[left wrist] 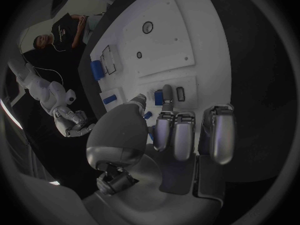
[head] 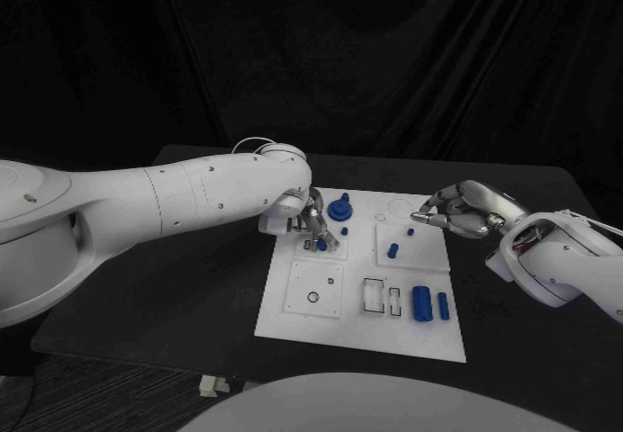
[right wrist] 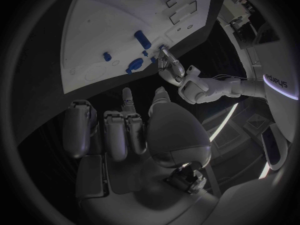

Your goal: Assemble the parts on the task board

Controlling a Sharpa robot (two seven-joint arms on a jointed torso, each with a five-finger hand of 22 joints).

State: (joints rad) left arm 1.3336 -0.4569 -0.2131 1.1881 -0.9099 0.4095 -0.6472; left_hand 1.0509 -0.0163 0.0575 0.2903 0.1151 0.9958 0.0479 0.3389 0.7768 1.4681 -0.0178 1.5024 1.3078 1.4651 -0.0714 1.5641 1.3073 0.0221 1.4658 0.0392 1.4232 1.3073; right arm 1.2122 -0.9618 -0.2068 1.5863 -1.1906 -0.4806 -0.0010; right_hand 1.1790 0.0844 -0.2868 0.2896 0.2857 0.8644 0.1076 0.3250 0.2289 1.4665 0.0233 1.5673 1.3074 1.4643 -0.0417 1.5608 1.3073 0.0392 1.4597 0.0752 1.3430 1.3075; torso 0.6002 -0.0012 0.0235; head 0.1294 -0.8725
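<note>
Task board (head: 311,310): white rectangular plate, flat at table centre. Blue parts: flanged peg (head: 340,210) upright near far edge; two cylinders (head: 423,301) lying near right edge.

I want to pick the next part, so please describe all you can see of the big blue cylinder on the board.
The big blue cylinder looks like smooth matte plastic, short and thick. It lies on its side on the task board, in the near right area. A thinner blue pin lies parallel beside it, and pale rectangular slots sit on its other side. Neither hand touches it.
</note>
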